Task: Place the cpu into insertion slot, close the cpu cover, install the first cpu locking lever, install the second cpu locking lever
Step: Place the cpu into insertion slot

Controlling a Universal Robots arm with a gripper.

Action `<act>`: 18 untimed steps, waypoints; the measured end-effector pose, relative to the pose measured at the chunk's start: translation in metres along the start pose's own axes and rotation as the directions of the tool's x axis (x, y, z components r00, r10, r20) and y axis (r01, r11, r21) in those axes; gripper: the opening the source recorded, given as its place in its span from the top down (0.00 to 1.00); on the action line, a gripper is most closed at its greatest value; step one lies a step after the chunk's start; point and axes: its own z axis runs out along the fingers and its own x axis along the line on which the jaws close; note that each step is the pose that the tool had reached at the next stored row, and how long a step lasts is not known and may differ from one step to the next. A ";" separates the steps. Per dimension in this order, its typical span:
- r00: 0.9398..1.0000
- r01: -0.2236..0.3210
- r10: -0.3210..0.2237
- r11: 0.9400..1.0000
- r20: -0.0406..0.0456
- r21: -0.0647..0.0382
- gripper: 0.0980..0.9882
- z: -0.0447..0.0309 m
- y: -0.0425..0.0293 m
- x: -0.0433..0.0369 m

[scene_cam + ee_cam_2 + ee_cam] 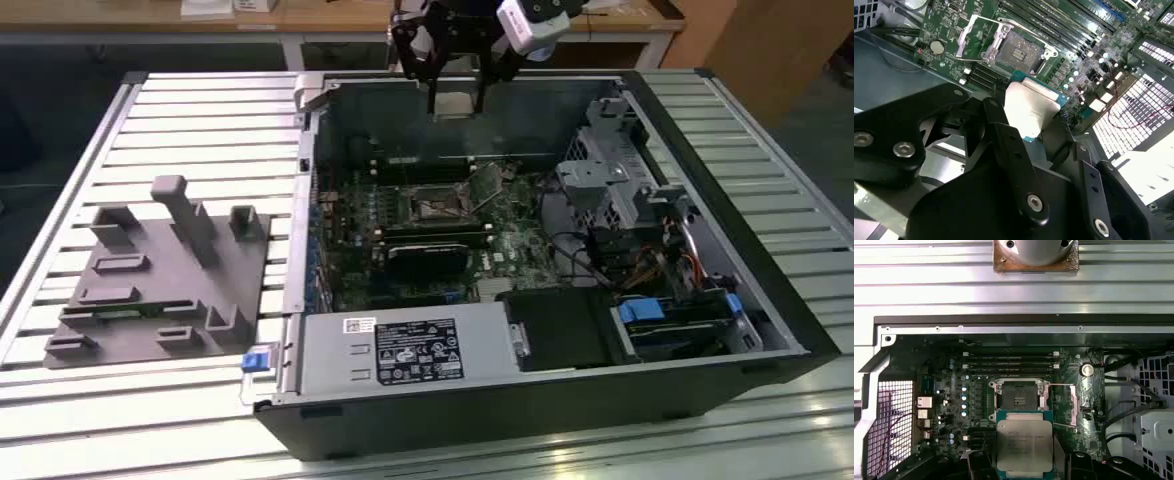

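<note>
**Chip clamped, socket uncovered**

The pincer (454, 98) is open wide on the cpu (1024, 445), with its black fingers (979, 465) pressing two opposite edges. The chip is held flat, its silver lid facing the first wrist view. It is not quite square, so one axis is longer. It hangs over the computer case (534, 400), apart from the insertion slot (1018, 396). The cpu cover (1000, 36) stands raised.

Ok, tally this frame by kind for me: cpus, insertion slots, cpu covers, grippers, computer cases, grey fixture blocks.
cpu: 1, held by the gripper
insertion slot: 1, empty
cpu cover: 1, swung open
gripper: 1
computer case: 1
grey fixture block: 1
Total: 6
</note>
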 end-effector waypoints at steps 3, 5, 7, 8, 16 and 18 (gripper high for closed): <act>1.000 0.000 0.000 1.000 0.000 0.000 0.50 0.0000 0.0000 0.0000; 1.000 0.000 0.000 1.000 0.000 0.000 0.51 0.0000 0.0000 0.0000; 1.000 0.000 0.000 1.000 0.000 0.000 0.51 0.0000 0.0000 0.0000; 1.000 0.000 0.000 1.000 0.000 0.000 0.51 0.0000 0.0000 0.0000; 1.000 0.000 0.000 1.000 0.000 0.000 0.51 0.0038 -0.0003 -0.0001; 1.000 0.000 0.000 1.000 0.000 0.000 0.51 0.0054 -0.0005 -0.0001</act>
